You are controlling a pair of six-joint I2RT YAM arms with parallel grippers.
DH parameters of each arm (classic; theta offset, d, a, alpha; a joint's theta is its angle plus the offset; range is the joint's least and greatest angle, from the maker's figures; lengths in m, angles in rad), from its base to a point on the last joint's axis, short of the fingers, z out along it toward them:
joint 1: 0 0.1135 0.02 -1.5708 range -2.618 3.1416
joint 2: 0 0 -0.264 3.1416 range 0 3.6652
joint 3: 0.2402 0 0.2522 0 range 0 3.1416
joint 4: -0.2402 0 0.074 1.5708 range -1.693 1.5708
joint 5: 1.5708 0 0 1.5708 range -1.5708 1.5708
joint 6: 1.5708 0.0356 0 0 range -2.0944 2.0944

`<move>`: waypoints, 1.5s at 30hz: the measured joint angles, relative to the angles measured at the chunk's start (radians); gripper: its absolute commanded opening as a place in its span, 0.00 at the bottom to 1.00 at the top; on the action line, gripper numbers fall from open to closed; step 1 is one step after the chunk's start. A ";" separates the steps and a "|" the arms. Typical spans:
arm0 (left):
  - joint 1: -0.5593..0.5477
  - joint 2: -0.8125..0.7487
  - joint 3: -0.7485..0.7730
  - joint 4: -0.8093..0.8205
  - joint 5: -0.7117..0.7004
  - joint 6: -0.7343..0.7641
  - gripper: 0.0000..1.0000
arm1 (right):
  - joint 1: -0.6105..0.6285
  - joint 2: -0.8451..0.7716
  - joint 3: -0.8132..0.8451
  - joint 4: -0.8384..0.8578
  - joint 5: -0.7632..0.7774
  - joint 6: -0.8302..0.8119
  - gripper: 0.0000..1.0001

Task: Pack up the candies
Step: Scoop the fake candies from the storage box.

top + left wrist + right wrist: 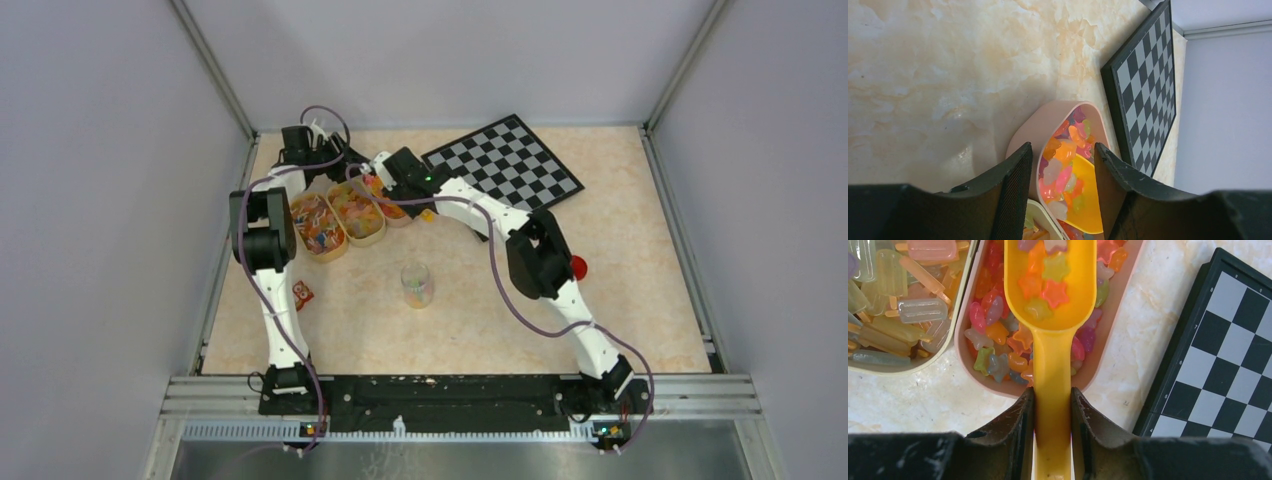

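near the far left corner of the worktop the left gripper (1061,155) hangs above the trays with its fingers spread and nothing between them. whether they touch a rim i cannot tell. below it a cream tray (908,367) holds frosted, lolly-shaped sweets on little sticks. just right of that sits the pink tray (1118,335), a smooth oval with rounded walls, and here the candies (993,335) lie heaped: small, glossy, half-clear stars and other shapes in orange, pink, red and green.

the right gripper (1052,395) is pressed onto the flat handle of the yellow scoop (1050,305). its rounded plastic bowl sits over the pink tray with a few stars inside.

so the step in hand looks like scooping. the next move probably calls for lifting the scoop level, since such slick pieces would slide off easily. it would then go to the clear jar (417,285), well apart towards the near edge, to be tipped into that narrow mouth. the chessboard (505,160) lies by the far edge, right of the trays.
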 measured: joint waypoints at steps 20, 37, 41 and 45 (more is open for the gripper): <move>-0.002 0.000 0.002 -0.002 0.011 0.000 0.57 | -0.012 -0.179 -0.359 0.292 -0.041 0.016 0.00; 0.004 0.006 0.020 -0.003 0.025 -0.003 0.69 | -0.046 -0.269 -0.591 0.552 -0.119 0.061 0.00; 0.006 -0.003 0.020 -0.021 0.024 -0.003 0.71 | -0.055 -0.301 -0.647 0.613 -0.137 0.064 0.00; 0.006 -0.021 0.020 -0.030 0.021 -0.001 0.72 | -0.061 -0.328 -0.680 0.674 -0.149 0.069 0.00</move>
